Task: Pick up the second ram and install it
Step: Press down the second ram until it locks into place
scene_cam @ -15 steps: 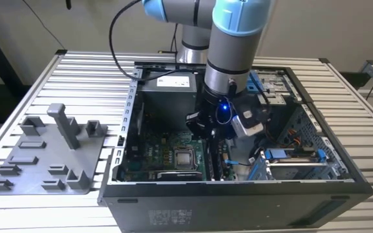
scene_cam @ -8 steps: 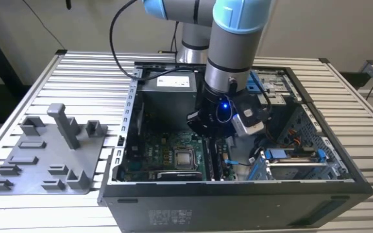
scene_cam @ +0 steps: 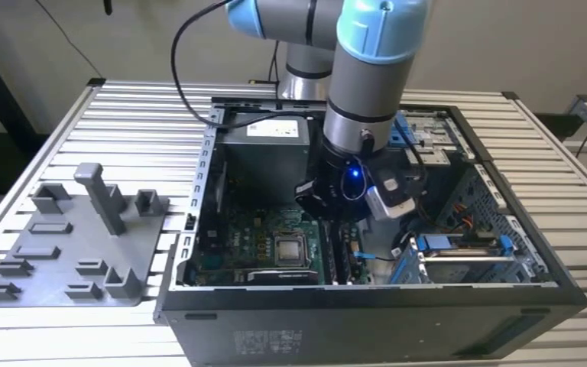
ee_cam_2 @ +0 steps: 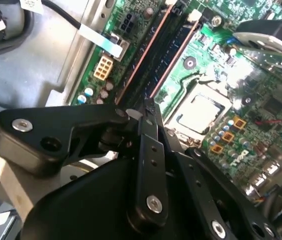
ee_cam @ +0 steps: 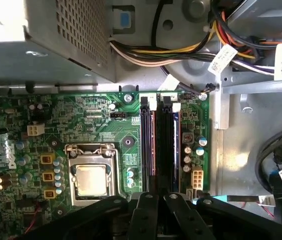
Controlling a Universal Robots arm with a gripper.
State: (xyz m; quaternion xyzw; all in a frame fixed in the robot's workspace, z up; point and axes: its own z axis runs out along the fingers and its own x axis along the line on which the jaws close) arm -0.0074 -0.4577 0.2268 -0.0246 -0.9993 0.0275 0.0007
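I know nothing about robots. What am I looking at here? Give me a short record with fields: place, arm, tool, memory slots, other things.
place: open computer case on a slatted metal table
arm: reaches down into the case, above the motherboard
tool: tool sits over the middle of the memory slots
memory slots: a dark stick, the second ram, stands in one slot; beside it lies another slot
processor: bare metal chip in its socket
other things: gray fixture plate at the exterior view's left; power supply inside the case
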